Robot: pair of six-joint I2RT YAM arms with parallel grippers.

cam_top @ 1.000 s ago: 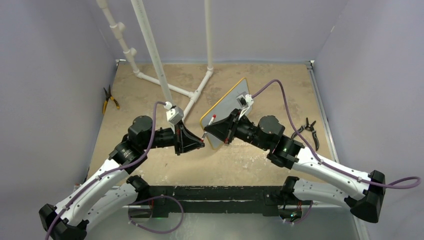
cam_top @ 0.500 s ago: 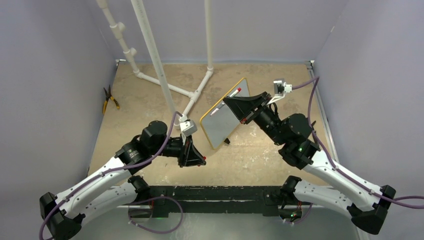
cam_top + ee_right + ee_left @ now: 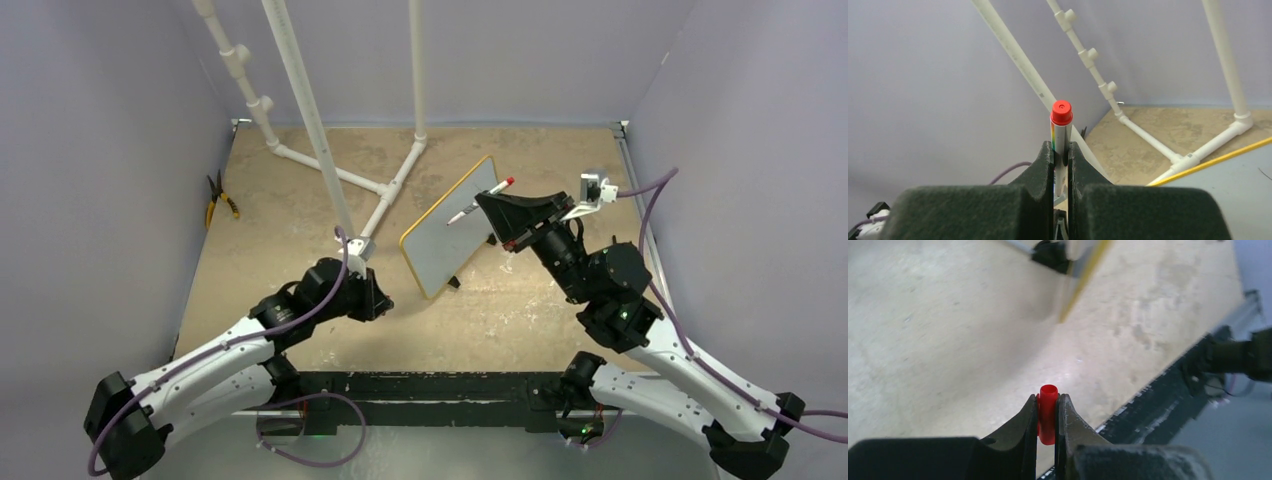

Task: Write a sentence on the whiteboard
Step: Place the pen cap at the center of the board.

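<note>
Logging both arms at the board. The whiteboard (image 3: pixel 440 250) stands propped at a tilt on the tan table (image 3: pixel 290 190), a little right of centre. Its yellow-framed face is open to the overhead view, and a black foot shows beside its near corner.

Right gripper (image 3: pixel 484 201): jaws clamped on a marker (image 3: pixel 462 213), pinched along the barrel. From overhead the marker slants across the upper part of the board face. Its red end points up and away to the right, and its other end lies over the white surface. Whether the tip touches the board cannot be told. The right wrist view shows the barrel upright between the two black fingers with the red end above them. The board's yellow edge runs off to the lower right of that view.

Left gripper (image 3: pixel 380 302): low over the table, left of the board's near corner and apart from it. Its jaws are pinched together on a small red cap (image 3: pixel 1048 412), a hollow tube whose open end sticks out past the fingertips. In the left wrist view the board's yellow edge and black foot sit blurred at the top.

White PVC pipes (image 3: pixel 300 95) rise from the far left part of the table. Yellow-handled pliers (image 3: pixel 220 200) lie at the left edge, well apart from both arms.
</note>
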